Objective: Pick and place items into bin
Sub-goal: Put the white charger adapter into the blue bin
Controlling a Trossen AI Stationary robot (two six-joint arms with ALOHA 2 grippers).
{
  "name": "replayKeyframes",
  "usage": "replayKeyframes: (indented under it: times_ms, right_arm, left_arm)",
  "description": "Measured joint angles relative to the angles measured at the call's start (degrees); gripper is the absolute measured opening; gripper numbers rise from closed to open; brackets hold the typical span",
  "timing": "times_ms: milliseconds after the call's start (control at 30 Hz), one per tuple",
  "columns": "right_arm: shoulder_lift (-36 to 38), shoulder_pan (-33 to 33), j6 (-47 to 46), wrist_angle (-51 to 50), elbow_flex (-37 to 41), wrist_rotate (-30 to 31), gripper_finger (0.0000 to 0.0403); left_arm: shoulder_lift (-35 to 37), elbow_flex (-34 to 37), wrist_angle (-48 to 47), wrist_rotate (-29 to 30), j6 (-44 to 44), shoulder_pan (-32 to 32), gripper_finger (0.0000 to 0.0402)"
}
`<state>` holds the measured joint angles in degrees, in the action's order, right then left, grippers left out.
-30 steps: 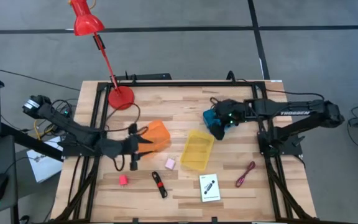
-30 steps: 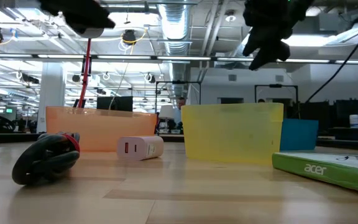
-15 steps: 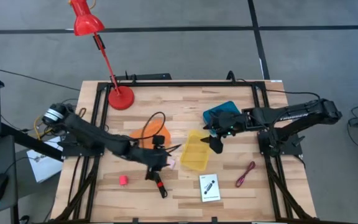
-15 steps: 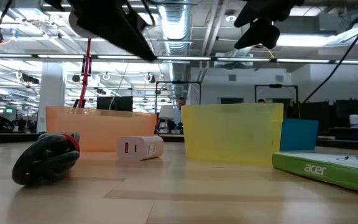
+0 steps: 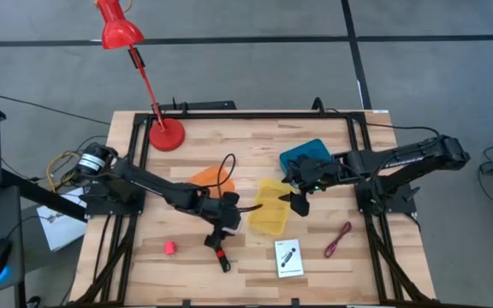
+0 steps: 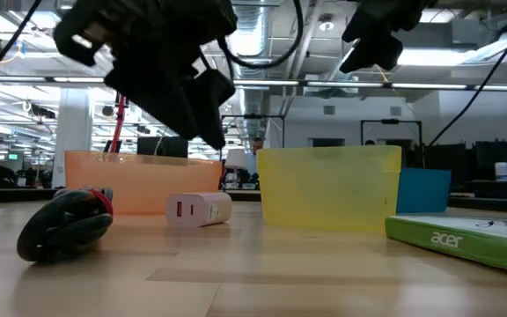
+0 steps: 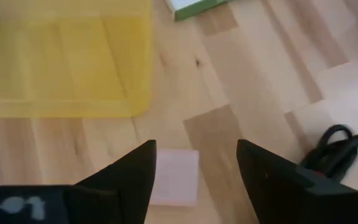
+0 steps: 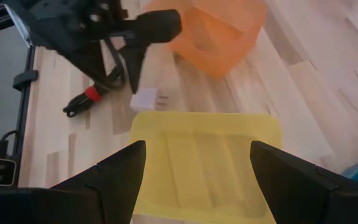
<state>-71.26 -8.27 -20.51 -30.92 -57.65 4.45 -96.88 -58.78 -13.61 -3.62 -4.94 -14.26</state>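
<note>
My left gripper [image 5: 228, 224] [image 7: 194, 149] is open and hovers above the pale pink cube [image 7: 174, 185] [image 6: 197, 210], its fingers either side of it without touching. The cube lies flat on the table beside the yellow bin [image 5: 270, 207]. My right gripper [image 5: 299, 204] [image 8: 197, 149] is open, raised over the yellow bin's right part [image 8: 204, 165]. A pink cube [image 5: 170, 247], the black-and-red stick tool [image 5: 220, 254], a white card [image 5: 289, 257] and a dark red cord [image 5: 339, 239] lie on the near part of the table. No blue cube shows.
An orange bin [image 5: 205, 178] stands behind my left arm, a blue bin [image 5: 306, 156] behind my right gripper. The red desk lamp's base [image 5: 167, 135] stands at the far left. Bare wood lies along the near edge and at the far middle.
My left gripper has swung from beside the orange bin toward the table's right and near edge and come lower, ending over the pale pink cube. My right gripper has moved from the blue bin toward the near edge to over the yellow bin, then kept nearly still.
</note>
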Motion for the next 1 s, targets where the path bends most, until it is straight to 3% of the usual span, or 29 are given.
replayKeyframes:
  times_ms: [233, 1000]
  right_arm:
    - [0.0, 0.0, -2.4, 0.0, 0.0, 0.0, 0.0286]
    - [0.0, 0.0, -2.4, 0.0, 0.0, 0.0, 0.0286]
  left_arm:
    - [-4.3, 0.0, 0.3, -0.2, -2.1, 1.9, 0.0247]
    - [-7.9, 0.0, 0.5, -0.6, 0.1, 2.5, 0.0245]
